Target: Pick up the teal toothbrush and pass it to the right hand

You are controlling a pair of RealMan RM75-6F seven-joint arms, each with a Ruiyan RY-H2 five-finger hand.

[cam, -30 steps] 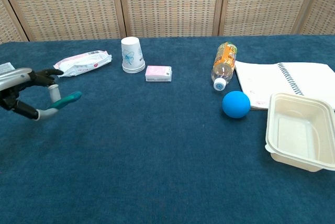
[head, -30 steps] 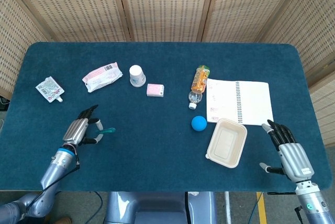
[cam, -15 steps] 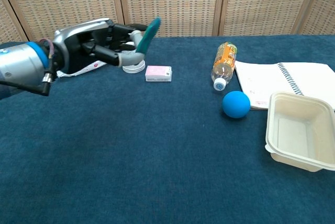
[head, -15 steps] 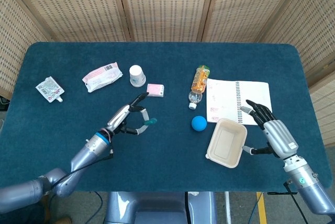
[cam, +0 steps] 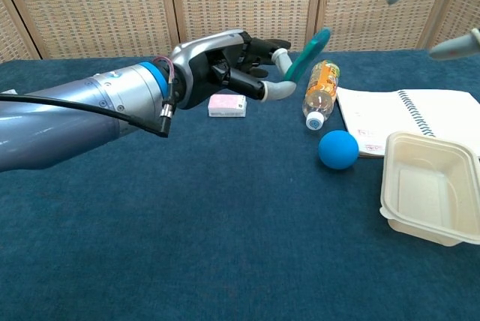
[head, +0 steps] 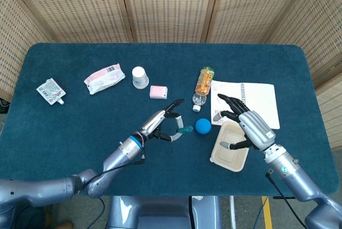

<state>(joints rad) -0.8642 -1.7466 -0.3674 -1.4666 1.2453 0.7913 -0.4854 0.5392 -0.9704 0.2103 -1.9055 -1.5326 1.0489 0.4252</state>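
The teal toothbrush (cam: 306, 55) is pinched in the left hand (cam: 229, 66), raised above the table (head: 160, 68) (near the blue ball (head: 202, 126)). The right hand (head: 247, 127) hovers over the tray (head: 227, 155), fingers spread, holding nothing.

Both arms: smooth silver-grey metallic tubes. Left arm (cam: 67, 115) has a bright blue wrist ring, thin red wires at the wrist, and a black cable running along the forearm into a small connector below the ring. Left hand (cam: 225, 66): silver back plate, black fingers, pale grey tips. Right hand (head: 248, 126): same build, silver back, black fingers, light tips; blue-marked wrist collar and a black cable below it.
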